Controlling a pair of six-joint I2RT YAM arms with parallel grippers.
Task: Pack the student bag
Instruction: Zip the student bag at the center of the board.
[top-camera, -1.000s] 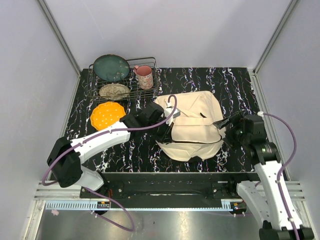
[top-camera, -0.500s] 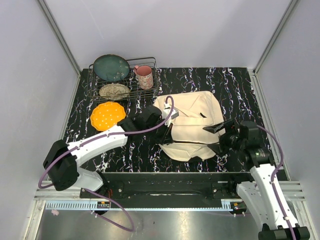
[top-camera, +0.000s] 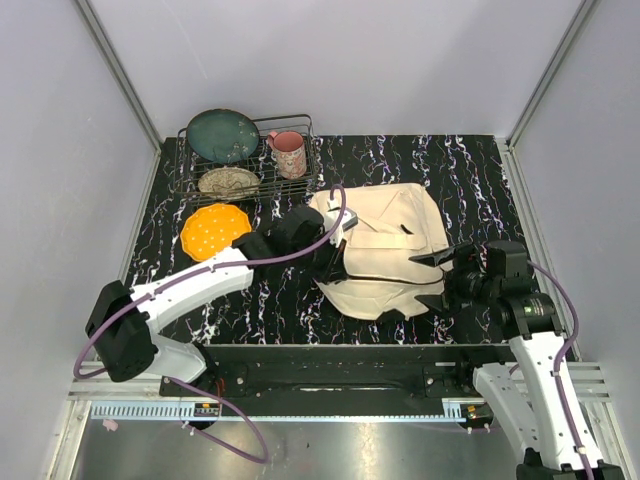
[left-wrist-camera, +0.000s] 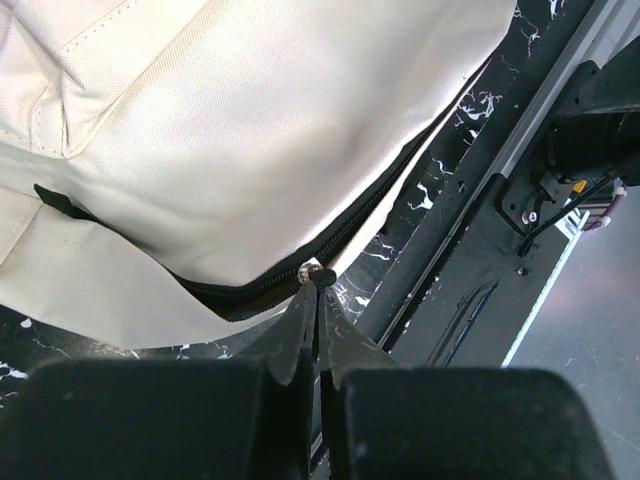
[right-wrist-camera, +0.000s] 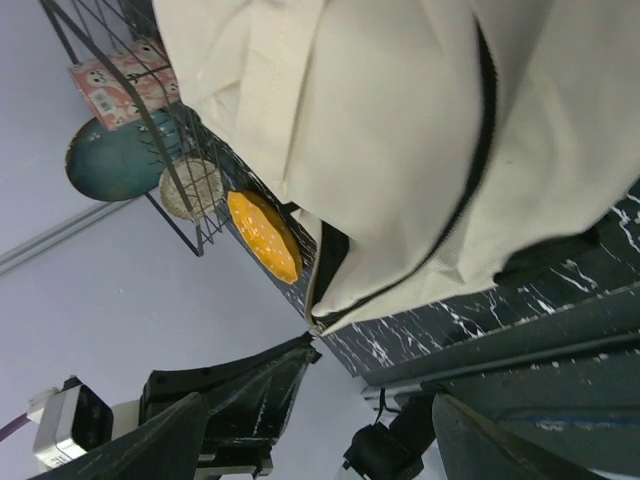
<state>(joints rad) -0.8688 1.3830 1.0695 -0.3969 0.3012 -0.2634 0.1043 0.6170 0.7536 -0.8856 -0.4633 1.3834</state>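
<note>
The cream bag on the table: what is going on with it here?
Two robot arms are working on the student bag, which lies on the table with its near-left edge held up. The left gripper is shut on the zipper pull at the bag's near edge. The right gripper is wide open at the bag's near right corner, gripping nothing.

student bag (left-wrist-camera: 250, 130): cropped at edges (both wrist views) | interior: hidden | zipper pull (left-wrist-camera: 316, 271): barely resolvable

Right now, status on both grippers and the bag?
Left gripper shut on zipper pull at student bag's near-left edge. Right gripper open at bag's right side, holding nothing. Zipper partly open. Dish rack, orange plate left of bag, not blocking.
</note>
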